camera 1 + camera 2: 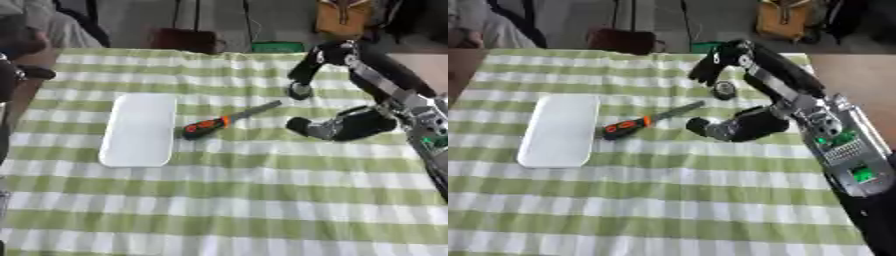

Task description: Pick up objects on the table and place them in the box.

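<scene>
Approach step judged in hand: orange-and-black-handled screwdriver (pixel 223 120) lies untouched on green-checked tablecloth (pixel 227 200) beside white shallow rectangular box (pixel 139 129); right hand (pixel 325 127), open and empty, must be lowered over handle.

I see the counter (pixel 227 200) under a cloth (pixel 262 165) checked in green and white, running straight across my view. A flat white tray (pixel 138 129) lies on it at about nine o'clock from the middle, long side pointing away from me. Just beside it, toward three o'clock, lies a screwdriver (pixel 223 121) with an orange and black handle, its shaft pointing to about two o'clock. A small round black and silver thing (pixel 724 89) sits farther off, near one o'clock.
</scene>
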